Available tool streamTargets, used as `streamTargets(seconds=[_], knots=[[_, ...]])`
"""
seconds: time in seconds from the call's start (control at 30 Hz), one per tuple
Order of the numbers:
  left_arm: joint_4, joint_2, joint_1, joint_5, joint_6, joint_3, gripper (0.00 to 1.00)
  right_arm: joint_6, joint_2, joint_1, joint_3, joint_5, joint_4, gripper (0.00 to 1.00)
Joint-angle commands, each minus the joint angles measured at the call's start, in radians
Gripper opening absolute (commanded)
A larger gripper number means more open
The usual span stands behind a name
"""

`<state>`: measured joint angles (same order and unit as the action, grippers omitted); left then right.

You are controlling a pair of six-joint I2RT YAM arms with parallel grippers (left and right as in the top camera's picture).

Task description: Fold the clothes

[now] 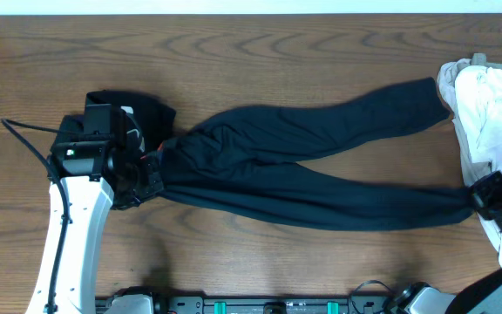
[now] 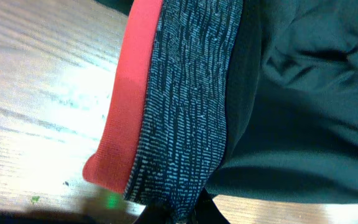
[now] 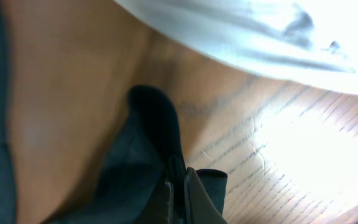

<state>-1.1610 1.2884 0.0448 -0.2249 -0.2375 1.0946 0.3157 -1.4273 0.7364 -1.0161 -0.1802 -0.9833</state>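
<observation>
From overhead, the dark trousers (image 1: 303,166) lie spread across the wooden desk (image 1: 260,61), waist to the left and both legs running right, the upper leg angling up towards the far edge. The left pincer (image 1: 152,167) sits at the waist end. The right pincer (image 1: 476,201) is at the hem of the lower leg. White garments (image 1: 491,109) are heaped at the desk's right edge, just beside that hem. A black garment (image 1: 146,113) lies behind the left arm, touching the waist.

In the left wrist view, the orange-red and grey waistband (image 2: 179,93) runs down into the left pincer (image 2: 179,214), which is clenched on it at the bottom edge. Pale wood grain of the desk (image 2: 36,93) shows to the left.

In the right wrist view, the right pincer (image 3: 180,193) is clamped on the dark hem (image 3: 151,118), with the white garments (image 3: 247,31) above and brightly lit desk (image 3: 278,155) to the right.
</observation>
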Motion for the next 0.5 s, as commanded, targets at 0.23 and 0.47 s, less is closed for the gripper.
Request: streamTargets(seconds=[0.23, 0.47], knots=[[-0.150, -0.093, 0.005, 0.016, 0.007, 0.035, 0.06, -0.036, 0.157, 0.053, -0.052, 0.059, -0.040, 0.02], [-0.309, -0.259, 0.005, 0.016, 0.007, 0.121, 0.06, -0.036, 0.199, 0.070, -0.111, 0.030, -0.137, 0.01]])
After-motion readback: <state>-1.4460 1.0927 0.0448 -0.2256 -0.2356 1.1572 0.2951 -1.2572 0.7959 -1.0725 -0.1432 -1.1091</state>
